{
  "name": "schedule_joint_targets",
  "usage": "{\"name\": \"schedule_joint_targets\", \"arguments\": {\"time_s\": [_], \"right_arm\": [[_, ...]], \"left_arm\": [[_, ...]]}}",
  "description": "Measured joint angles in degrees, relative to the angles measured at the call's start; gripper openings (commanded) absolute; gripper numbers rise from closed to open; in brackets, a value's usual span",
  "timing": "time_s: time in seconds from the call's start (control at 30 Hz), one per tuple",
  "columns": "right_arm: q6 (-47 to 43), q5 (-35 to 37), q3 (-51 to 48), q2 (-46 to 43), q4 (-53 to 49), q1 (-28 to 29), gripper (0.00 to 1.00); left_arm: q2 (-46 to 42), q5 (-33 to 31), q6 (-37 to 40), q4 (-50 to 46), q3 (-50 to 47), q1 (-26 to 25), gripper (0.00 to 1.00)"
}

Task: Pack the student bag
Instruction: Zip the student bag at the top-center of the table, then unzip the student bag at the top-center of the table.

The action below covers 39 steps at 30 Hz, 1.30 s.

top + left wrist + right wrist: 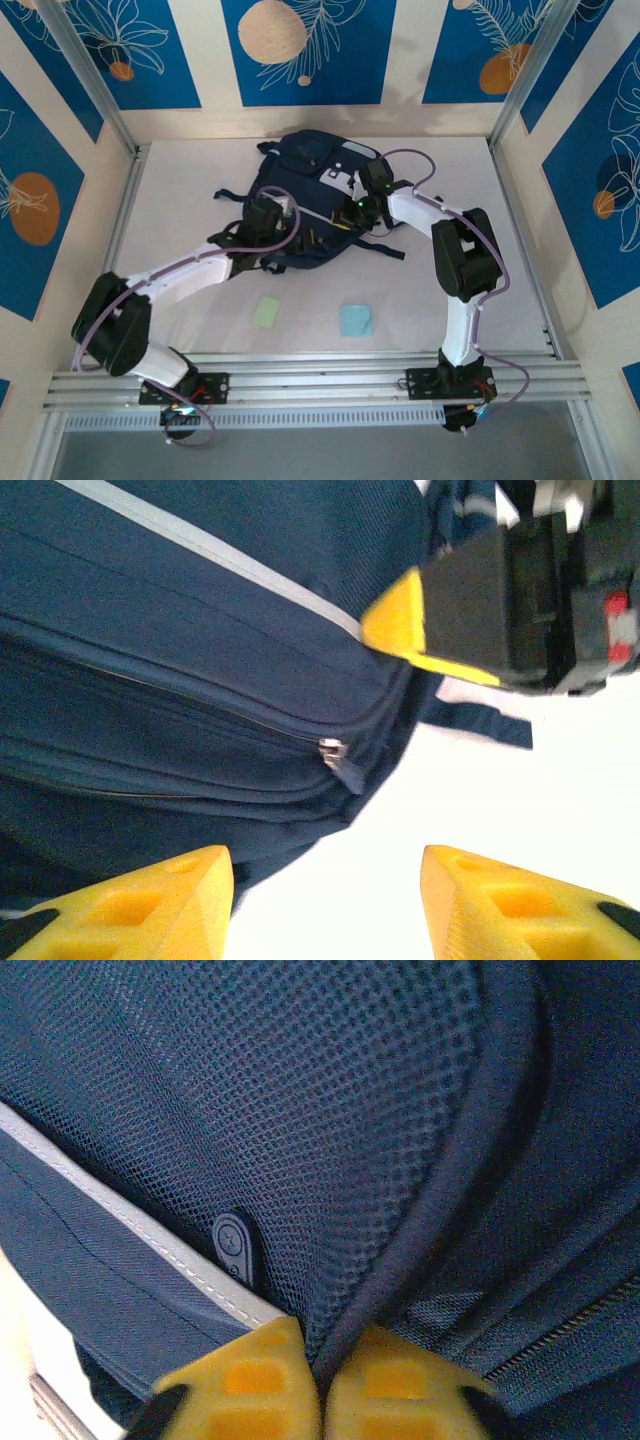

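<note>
Two claws on the student bag [310, 190]: left claw [325, 880] spread near its zipper [332, 750], right claw [320, 1380] apparently pinching it.

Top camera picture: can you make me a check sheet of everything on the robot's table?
Surface: white tabletop, no spills seen.
Job's things: dark navy fabric backpack lying at the far middle.
Clutter: light green flat square and light blue flat square near the front, apart from the bag.
Grippers: left gripper open beside the bag's zipper pull; right gripper shut, pinching bag fabric.
Cables: purple cables, one looping beside the bag.
Surroundings: blue leaf-patterned wall panels; metal frame rails at the near edge.
</note>
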Motion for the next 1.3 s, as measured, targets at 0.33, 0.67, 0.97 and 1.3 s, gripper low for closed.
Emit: {"name": "schedule_joint_targets", "arguments": {"time_s": [0.33,0.67,0.97,1.3], "right_arm": [[9.09,-0.2,-3.78,-2.36,7.02,2.6,0.0],[13.88,-0.26,-4.94,-3.39,9.97,3.63,0.0],[14.95,-0.24,-5.86,-3.39,11.67,3.76,0.0],[14.4,-0.39,-6.29,-3.39,11.89,3.65,0.0]], "left_arm": [[9.35,-12.48,-1.66,-1.95,7.78,-5.27,0.56],[15.52,-19.52,-1.66,-4.92,10.32,-5.42,0.46],[17.03,-20.04,-1.36,-6.91,11.45,-5.42,0.18],[17.88,-16.5,1.16,-8.48,12.15,-4.2,0.0]]}}
